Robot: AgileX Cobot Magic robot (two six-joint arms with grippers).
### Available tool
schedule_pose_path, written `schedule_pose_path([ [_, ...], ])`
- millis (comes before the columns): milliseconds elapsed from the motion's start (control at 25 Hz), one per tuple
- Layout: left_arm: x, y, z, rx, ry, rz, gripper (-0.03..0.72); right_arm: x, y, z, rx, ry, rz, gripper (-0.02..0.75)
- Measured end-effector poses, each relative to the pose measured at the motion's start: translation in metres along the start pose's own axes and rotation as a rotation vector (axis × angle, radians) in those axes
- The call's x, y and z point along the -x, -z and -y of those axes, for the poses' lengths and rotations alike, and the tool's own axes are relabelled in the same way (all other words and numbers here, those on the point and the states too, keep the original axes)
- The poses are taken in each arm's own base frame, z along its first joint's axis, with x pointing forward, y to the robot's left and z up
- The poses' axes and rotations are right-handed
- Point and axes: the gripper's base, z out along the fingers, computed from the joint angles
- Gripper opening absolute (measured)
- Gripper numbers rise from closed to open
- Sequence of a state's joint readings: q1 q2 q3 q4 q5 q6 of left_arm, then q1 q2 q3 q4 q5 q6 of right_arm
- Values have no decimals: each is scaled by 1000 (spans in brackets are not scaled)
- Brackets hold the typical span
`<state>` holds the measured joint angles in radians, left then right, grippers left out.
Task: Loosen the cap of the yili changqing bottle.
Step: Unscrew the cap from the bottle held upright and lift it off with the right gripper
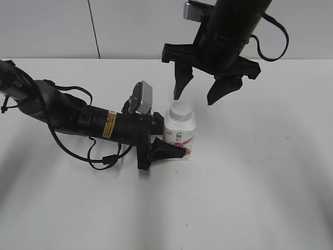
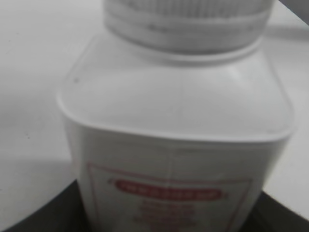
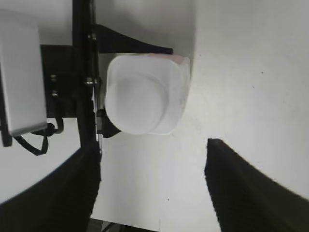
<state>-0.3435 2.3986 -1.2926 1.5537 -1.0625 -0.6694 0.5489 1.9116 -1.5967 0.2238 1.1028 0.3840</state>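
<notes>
The yili changqing bottle (image 1: 179, 136) stands upright on the white table, white with a pink-red label. Its white cap (image 1: 181, 111) is on top. My left gripper (image 1: 166, 140) lies low from the left and is shut on the bottle's body; in the left wrist view the bottle (image 2: 178, 145) fills the frame, with the ribbed cap (image 2: 188, 21) at the top. My right gripper (image 1: 200, 96) hangs open just above and behind the cap, touching nothing. In the right wrist view the cap (image 3: 135, 104) and bottle (image 3: 176, 82) lie ahead of the open jaws (image 3: 152, 188).
The white table (image 1: 260, 182) stretches all around the bottle. The left arm and its cables (image 1: 78, 122) lie across the table's left side. A grey wall (image 1: 52, 28) runs behind the far edge.
</notes>
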Motion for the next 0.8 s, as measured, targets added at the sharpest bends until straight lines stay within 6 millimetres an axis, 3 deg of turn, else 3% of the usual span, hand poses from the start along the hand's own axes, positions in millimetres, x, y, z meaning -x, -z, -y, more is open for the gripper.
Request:
schedule_pose_path([
  [400, 0, 0, 0, 1, 1, 2, 412, 0, -32, -14, -4, -5, -7, 533],
  [800, 0, 0, 0, 1, 4, 3, 412, 3, -38, -14, -39, 2, 17, 533],
])
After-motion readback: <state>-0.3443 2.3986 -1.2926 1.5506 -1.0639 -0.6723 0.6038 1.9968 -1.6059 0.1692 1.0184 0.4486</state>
